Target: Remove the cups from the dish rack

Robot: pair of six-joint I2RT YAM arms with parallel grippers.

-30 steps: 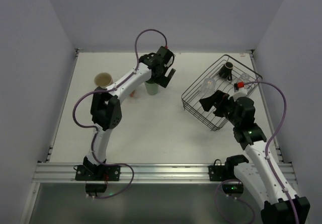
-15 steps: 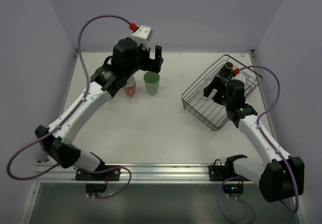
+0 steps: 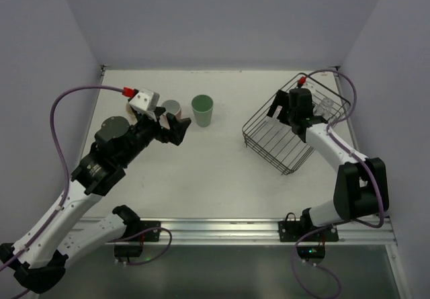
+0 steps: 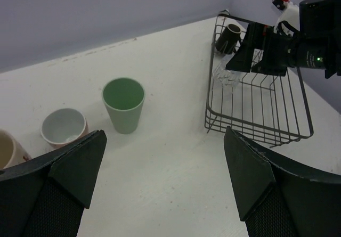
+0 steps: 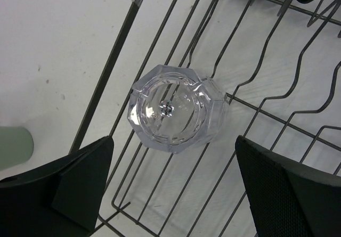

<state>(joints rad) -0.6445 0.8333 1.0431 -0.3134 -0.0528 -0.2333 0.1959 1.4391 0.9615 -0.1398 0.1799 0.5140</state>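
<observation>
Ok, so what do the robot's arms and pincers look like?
The left arm and right arm are white tubes with black joints, each trailed by a purple cable with a red plug near the wrist. The left one has a small white box. The left pincer and right pincer have two broad black fingers, textured inside.

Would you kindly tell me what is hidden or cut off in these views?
Top view: the left arm hides most of the beige mug; the right gripper covers the dark brown mug in the dish rack.
Left wrist: beige mug cut by the left edge.
Right wrist: dark brown mug cut by the top edge, mint green tumbler by the left edge.
</observation>
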